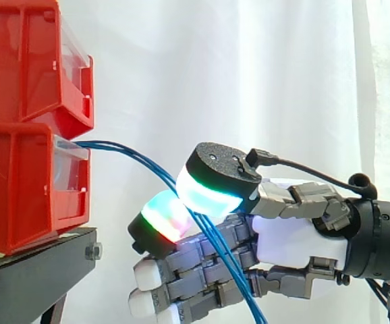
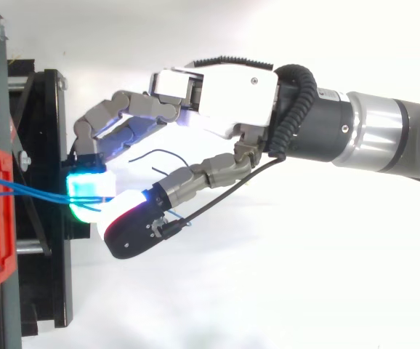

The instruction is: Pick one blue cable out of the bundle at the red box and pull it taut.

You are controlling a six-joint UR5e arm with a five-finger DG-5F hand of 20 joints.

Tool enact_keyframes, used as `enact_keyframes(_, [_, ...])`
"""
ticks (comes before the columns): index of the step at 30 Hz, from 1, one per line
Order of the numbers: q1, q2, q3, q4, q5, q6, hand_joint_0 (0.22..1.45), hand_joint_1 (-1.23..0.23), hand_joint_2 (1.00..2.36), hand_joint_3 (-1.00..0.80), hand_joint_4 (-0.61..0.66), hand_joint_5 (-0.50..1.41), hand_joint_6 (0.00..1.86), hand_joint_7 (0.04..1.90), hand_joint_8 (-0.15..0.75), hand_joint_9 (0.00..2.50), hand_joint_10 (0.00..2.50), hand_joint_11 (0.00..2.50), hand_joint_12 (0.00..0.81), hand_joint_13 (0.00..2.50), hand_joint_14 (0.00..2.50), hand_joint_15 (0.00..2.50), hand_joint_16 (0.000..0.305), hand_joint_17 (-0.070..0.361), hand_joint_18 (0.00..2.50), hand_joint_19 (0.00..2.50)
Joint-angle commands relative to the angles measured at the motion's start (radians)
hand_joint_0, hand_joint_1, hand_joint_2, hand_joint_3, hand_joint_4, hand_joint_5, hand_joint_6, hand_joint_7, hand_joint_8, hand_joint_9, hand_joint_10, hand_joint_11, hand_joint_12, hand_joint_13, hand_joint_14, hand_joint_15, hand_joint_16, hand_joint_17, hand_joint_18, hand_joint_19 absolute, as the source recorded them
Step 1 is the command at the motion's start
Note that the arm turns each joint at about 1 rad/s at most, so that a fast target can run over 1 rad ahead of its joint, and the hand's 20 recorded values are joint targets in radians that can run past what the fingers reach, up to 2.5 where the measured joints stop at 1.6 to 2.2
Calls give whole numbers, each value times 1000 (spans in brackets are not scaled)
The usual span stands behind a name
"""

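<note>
At far left we see two red bins (image 1: 19,196) stacked on a black stand (image 1: 33,270), with a white curtain (image 1: 249,67) behind them. The blue cables (image 1: 131,151) come out at the front of the bins, where the upper one sits on the lower. From there they run right as a small bundle of strands. From the side they curve downward rather than running straight. From above they look close to a straight line across the stand.

Just right of the stand, clear of the bins, we find the hand (image 1: 296,243) partly open around that bundle. The strands pass between the thumb's pad (image 1: 208,194), glowing cyan and green, and a finger pad (image 1: 162,217) lit red and green. The two pads stand on either side of them. We cannot tell how many strands sit between the pads, nor whether one has been separated from the others. The other fingers curl below with white tips. The cables run on down across them and leave the side view at its lower edge.

From above, the palm (image 2: 217,94) lies right of the pads, fingers reaching left toward the stand. The arm (image 2: 384,134) enters from the right edge.
</note>
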Motion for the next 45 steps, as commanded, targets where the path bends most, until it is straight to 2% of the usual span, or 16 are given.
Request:
enact_keyframes(1, [0,0,0,0,0,0,610,-725,1009,-365,168,-121,836,1033,370,1053,17,738,350,678,13,292,46,104,606,318])
enact_keyframes(3, [0,2,2,-2,0,0,613,-725,1008,-374,164,-123,840,1017,369,1109,18,886,350,705,12,314,46,104,613,327])
enact_keyframes(12, [5,0,2,-18,-3,22,629,-768,1009,-375,171,-126,842,1007,362,1174,18,1095,354,749,13,354,46,103,636,331])
enact_keyframes(22, [5,0,2,-18,0,35,637,-805,1009,-379,171,-128,843,1018,363,1162,17,1091,351,760,14,364,46,103,641,339])
enact_keyframes(29, [5,3,5,-28,-3,38,683,-935,1005,-437,141,-141,859,991,362,1135,16,1109,353,770,14,365,46,102,662,326])
enact_keyframes(34, [5,3,11,-38,-3,38,676,-940,1000,-500,195,-144,860,967,357,1128,17,1107,350,778,14,373,45,102,666,327])
enact_keyframes(37, [5,3,11,-48,-3,40,590,-885,1000,-500,203,-143,858,970,364,1131,16,1080,353,777,16,375,46,103,667,356])
enact_keyframes(39, [5,3,11,-48,-3,41,531,-782,1000,-500,207,-137,850,970,378,1147,16,1077,366,784,14,384,48,108,681,356])
enact_keyframes(45, [5,3,12,-48,-3,45,537,-679,1000,-500,190,-131,839,993,375,1153,17,1064,369,778,14,383,48,108,680,375])
